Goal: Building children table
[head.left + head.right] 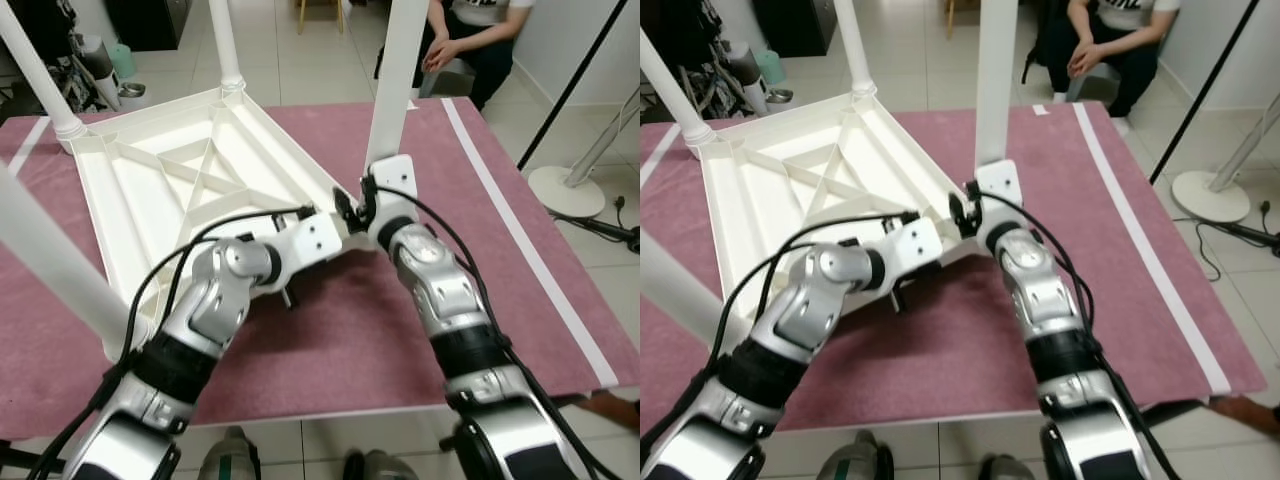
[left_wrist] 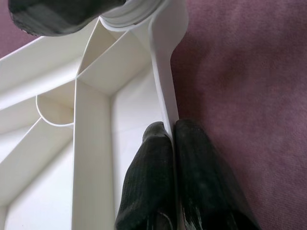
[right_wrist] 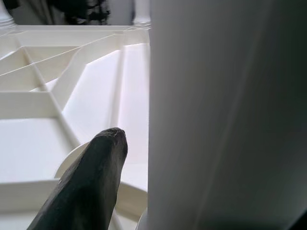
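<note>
Tabletop (image 1: pixel 150 190), white moulded plastic, lay upside down on the maroon cloth (image 1: pixel 340 340), ribbed underside up, and we judged it light, stiff and rather slick. Our left gripper (image 2: pixel 170 132) pinched the thin side wall near the right-hand corner, one finger inside and one outside, clenched on the rim. That thin wall looked the handiest hold for steadying. Our right gripper (image 1: pixel 362 200) was at the base of the fourth leg (image 1: pixel 395 80), which stood upright in that corner socket; one finger (image 3: pixel 91 177) lay against the leg, though we could not tell whether the grip was closed. Each leg's long axis pointed straight up. Three more legs (image 1: pixel 225 45) already rose from the other corners.
</note>
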You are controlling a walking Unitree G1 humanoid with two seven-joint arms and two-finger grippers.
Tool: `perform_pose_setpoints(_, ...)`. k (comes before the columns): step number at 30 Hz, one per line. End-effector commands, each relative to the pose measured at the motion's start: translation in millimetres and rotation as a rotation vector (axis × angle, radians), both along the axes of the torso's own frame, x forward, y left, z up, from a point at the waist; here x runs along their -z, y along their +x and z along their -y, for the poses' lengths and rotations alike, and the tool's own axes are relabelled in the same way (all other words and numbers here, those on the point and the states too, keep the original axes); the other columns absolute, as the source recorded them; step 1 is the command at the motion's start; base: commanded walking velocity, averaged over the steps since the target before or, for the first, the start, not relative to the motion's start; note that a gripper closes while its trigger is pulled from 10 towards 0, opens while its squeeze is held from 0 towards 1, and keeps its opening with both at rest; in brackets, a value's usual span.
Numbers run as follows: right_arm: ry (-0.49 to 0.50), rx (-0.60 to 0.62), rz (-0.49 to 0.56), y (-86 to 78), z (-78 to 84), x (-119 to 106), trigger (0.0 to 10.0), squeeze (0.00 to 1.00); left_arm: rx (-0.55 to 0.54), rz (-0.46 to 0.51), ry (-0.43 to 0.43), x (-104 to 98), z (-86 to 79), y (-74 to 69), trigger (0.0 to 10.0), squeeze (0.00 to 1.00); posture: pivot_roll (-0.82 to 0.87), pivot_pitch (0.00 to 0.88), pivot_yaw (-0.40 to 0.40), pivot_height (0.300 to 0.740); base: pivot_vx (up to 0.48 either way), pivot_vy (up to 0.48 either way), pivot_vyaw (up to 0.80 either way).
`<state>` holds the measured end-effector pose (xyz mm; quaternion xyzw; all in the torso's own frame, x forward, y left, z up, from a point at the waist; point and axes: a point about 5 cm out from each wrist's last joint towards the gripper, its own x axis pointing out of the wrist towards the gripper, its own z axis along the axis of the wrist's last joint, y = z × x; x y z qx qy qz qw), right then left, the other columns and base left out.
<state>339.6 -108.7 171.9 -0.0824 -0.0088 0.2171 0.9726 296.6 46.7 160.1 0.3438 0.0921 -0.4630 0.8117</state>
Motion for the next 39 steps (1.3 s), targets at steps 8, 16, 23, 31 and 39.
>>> perform_pose_setpoints(8,-0.125,-0.470,-0.191,-58.2,-33.5,49,10.0,0.00,0.084,0.079,0.011,21,4.7,-19.8,1.6,0.00,0.08,0.000,0.055,0.740,0.000,0.000,0.00)
perform_pose_setpoints(16,-0.095,-0.469,-0.194,-64.9,-44.0,57,10.0,0.00,0.091,-0.012,0.017,41,-1.0,-25.5,10.0,1.00,0.07,0.000,0.065,0.740,0.000,0.000,0.00)
perform_pose_setpoints(23,-0.082,-0.460,-0.180,-64.1,-43.1,53,10.0,0.00,0.090,-0.026,-0.013,38,-1.3,-26.7,10.0,1.00,0.08,0.000,0.067,0.740,0.000,0.000,0.00)
perform_pose_setpoints(31,-0.082,-0.460,-0.180,-64.1,-43.1,53,10.0,0.00,0.090,-0.026,-0.013,38,-1.3,-26.7,10.0,1.00,0.08,0.000,0.067,0.740,0.000,0.000,0.00)
perform_pose_setpoints(39,-0.082,-0.460,-0.180,-64.1,-43.1,53,10.0,0.00,0.090,-0.026,-0.013,38,-1.3,-26.7,10.0,1.00,0.08,0.000,0.067,0.740,0.000,0.000,0.00)
